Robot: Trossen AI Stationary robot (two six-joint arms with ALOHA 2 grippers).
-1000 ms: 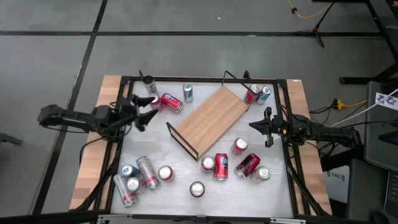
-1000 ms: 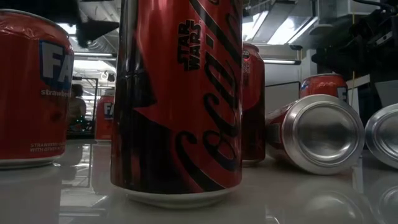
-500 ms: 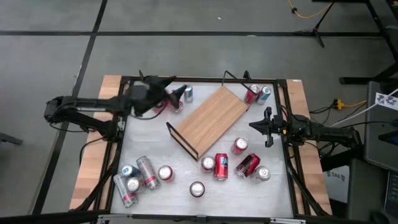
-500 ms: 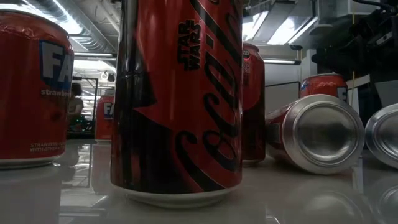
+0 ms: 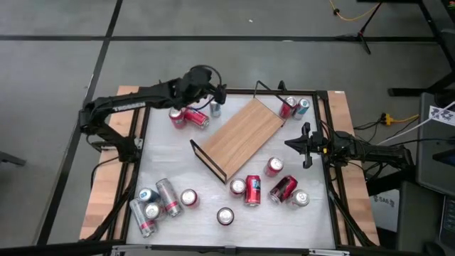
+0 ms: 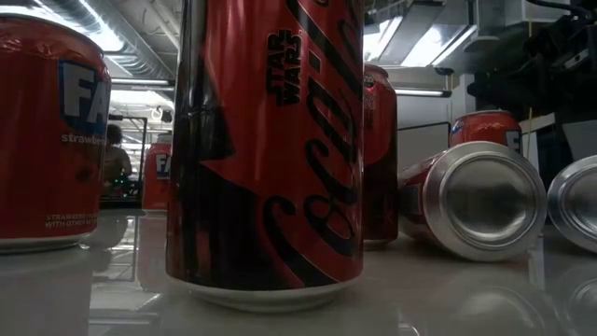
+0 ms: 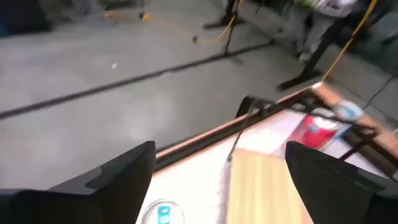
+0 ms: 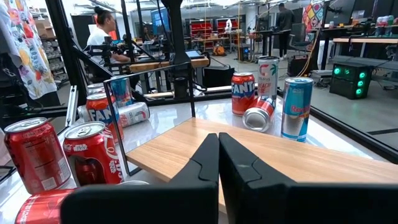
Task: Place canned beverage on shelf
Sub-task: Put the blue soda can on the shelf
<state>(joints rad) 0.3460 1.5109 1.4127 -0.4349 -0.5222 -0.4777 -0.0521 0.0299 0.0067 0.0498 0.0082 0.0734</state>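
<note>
The shelf (image 5: 238, 135), a light-wood board with black wire end rails, lies slantwise in the middle of the white table. My left gripper (image 5: 217, 92) hovers open near the far edge, above a standing blue-and-silver can (image 5: 215, 107) and beside a lying red can (image 5: 196, 117). In the left wrist view the gripper (image 7: 221, 149) has nothing between its fingers; the blue can's top (image 7: 161, 213) and the shelf board (image 7: 267, 186) show below. My right gripper (image 5: 293, 143) waits shut at the shelf's right side, and its shut fingers (image 8: 217, 140) point over the board (image 8: 280, 155).
Two cans (image 5: 293, 107) stand past the shelf's far right end. Several cans cluster at the near right (image 5: 254, 190) and near left (image 5: 160, 199). A red Coca-Cola can (image 6: 266, 149) fills the low view. A black frame (image 5: 234, 91) borders the table. People show in the room behind (image 8: 102, 28).
My left gripper has swung from the table's left side toward the far edge and the right, rising and tipping up from a steep downward slant toward level. It now hangs over the cans by the shelf's far left end, open throughout. No can has moved.
</note>
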